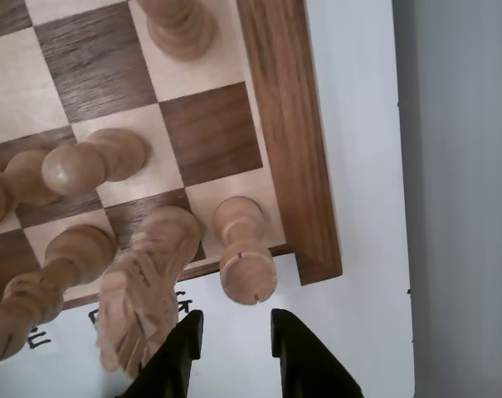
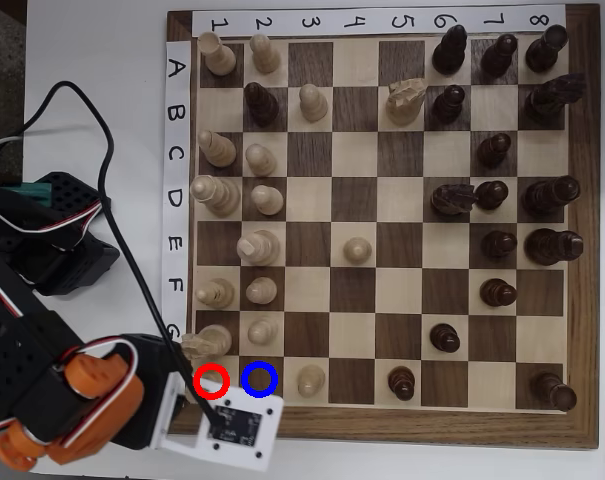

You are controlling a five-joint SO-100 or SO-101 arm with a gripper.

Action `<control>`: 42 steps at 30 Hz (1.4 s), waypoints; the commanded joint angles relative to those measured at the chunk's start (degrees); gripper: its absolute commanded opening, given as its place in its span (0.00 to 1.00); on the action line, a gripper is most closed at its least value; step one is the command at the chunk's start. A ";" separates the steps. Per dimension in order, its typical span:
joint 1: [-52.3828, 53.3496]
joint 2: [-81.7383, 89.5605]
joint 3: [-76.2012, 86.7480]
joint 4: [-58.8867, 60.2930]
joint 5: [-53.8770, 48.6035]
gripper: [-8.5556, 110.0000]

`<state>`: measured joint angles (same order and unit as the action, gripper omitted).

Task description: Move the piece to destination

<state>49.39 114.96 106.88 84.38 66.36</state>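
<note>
Just off the board edge point(image 1: 294, 149), parted fingers point(image 1: 236, 332)

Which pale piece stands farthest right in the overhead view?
The pale horse-head knight at row B, column 5; all other pale pieces stand in columns 1 to 4.

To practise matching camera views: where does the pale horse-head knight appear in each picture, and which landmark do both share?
Wrist view: the pale knight leans at lower left of centre.
Overhead view: the pale knight is at the board's lower-left edge, just above the red ring.
Shared landmark: the board's wooden border.
</note>
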 commanded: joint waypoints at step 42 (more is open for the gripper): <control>0.79 -5.63 -4.39 2.90 -2.02 0.26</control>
<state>50.36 108.98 102.66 87.36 64.16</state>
